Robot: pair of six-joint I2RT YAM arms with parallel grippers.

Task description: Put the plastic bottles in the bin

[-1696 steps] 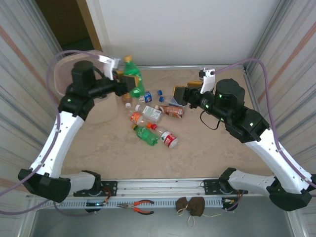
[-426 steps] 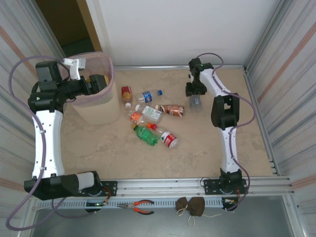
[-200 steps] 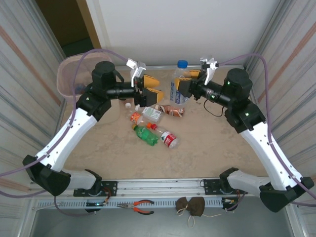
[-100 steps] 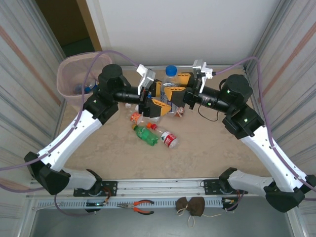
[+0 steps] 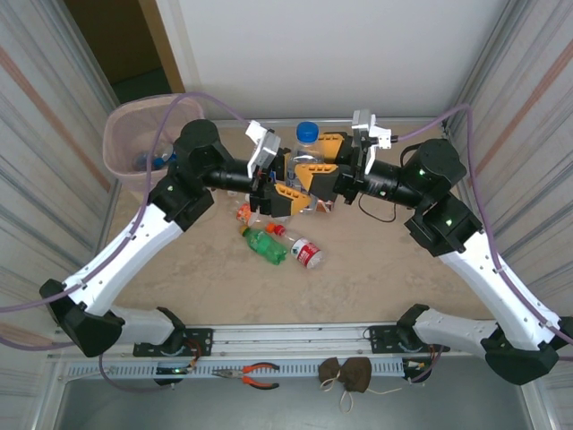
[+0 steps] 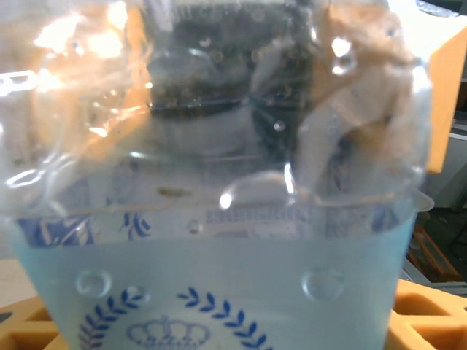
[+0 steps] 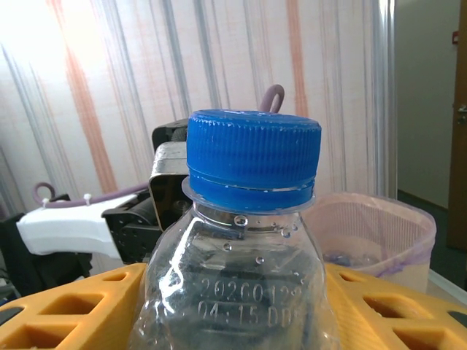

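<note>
Pale-pink translucent mesh-sided bin stands at the far-left corner; left gripper has its yellow fingers either side of the blue-labelled body of 1 clear plastic bottle with a ribbed blue cap, grip or gap I cannot tell; right gripper is part-closed on its droplet-beaded shoulder, holding it upright above the beige table.

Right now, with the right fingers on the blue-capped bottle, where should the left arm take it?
Take the blue-capped bottle by its labelled body, level from the left arm's side, opposite the right fingers. It stands upright, cap up, and the label band lies between the left fingers.
</note>
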